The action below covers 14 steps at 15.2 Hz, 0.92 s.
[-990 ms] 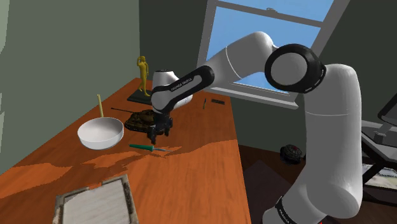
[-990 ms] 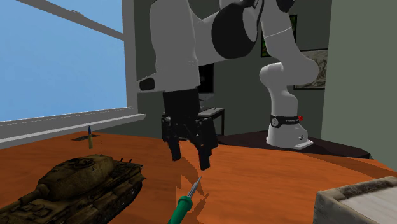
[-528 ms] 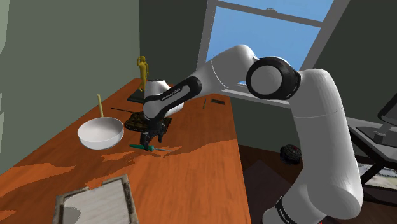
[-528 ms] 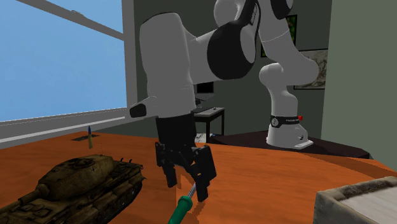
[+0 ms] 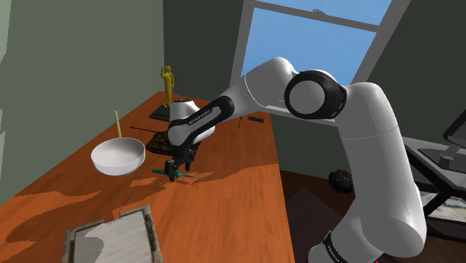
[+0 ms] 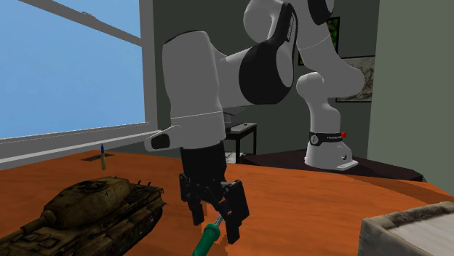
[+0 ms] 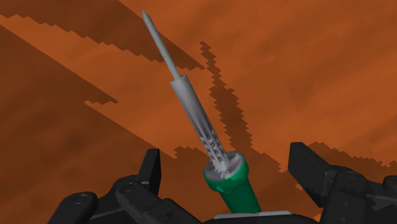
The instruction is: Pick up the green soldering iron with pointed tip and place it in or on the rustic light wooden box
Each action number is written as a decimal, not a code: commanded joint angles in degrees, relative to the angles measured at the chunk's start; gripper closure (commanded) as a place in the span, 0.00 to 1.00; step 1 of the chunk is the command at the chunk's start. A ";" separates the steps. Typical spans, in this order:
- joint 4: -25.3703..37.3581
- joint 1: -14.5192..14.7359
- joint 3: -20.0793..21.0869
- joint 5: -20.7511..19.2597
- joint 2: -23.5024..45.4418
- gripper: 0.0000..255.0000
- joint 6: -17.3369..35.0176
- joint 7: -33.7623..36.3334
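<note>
orange-brown tabletop [image 5: 239,187] runs beneath a bright window [image 5: 321,45]. at the shoulder view's lower left sits the weathered box [image 5: 152,233], well apart from the work, so a carry across the table is yet to come. next come a white bowl [image 5: 118,166] and a toy tank [image 5: 163,140]. near the tank the green soldering iron [image 7: 232,186] lies flat. the gripper [image 7: 227,162] hangs low over it, fingers apart, straddling the handle's collar without touching, seemingly lined up to close across its narrow width.
</note>
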 commanded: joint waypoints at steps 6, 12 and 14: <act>0.02 0.00 0.00 0.00 0.02 1.00 0.01 0.00; 0.08 0.02 0.00 -0.01 0.06 1.00 -0.02 0.02; -0.07 -0.05 0.06 0.06 -0.54 1.00 -0.46 0.01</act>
